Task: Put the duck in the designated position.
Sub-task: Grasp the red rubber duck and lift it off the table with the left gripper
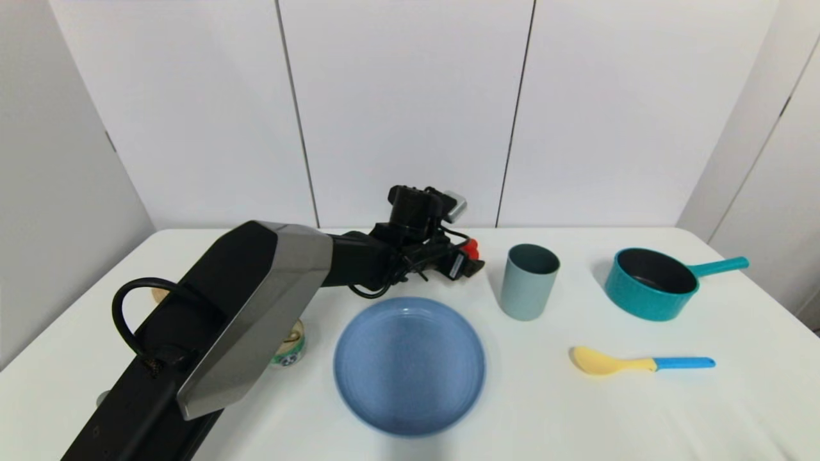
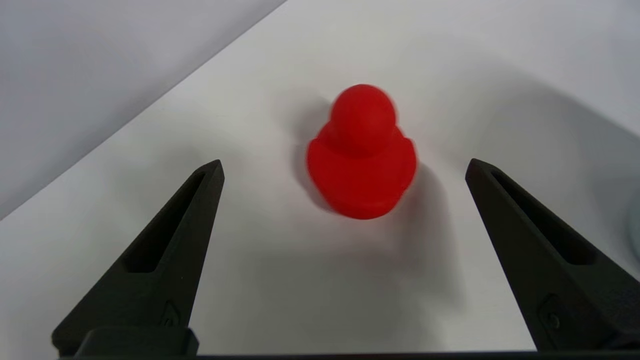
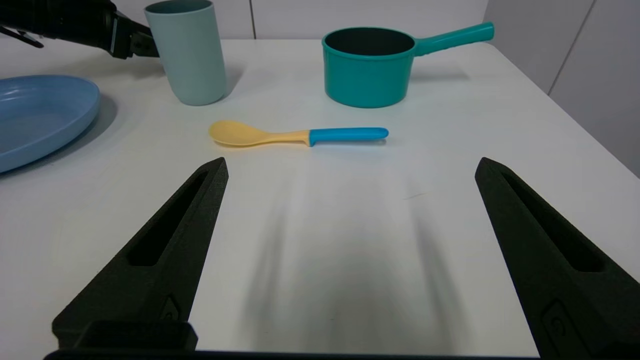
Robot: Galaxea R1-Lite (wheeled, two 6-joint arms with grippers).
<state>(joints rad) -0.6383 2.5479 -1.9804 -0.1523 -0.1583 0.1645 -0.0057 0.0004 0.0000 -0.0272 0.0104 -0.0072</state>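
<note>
left gripper (image 2: 344, 167) spread wide, released, poised just short of the red duck (image 2: 361, 152) (upright on the white surface (image 2: 280, 280)); right gripper (image 3: 350, 167) likewise released, parked near spoon (image 3: 297, 134).

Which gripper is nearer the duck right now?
Left. The left gripper is open right at the duck, one finger on each side. The right gripper is open, low over the table near the spoon.

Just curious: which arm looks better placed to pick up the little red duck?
Left. Its open claw already frames the duck. The right claw hangs open by the spoon, far off.
</note>
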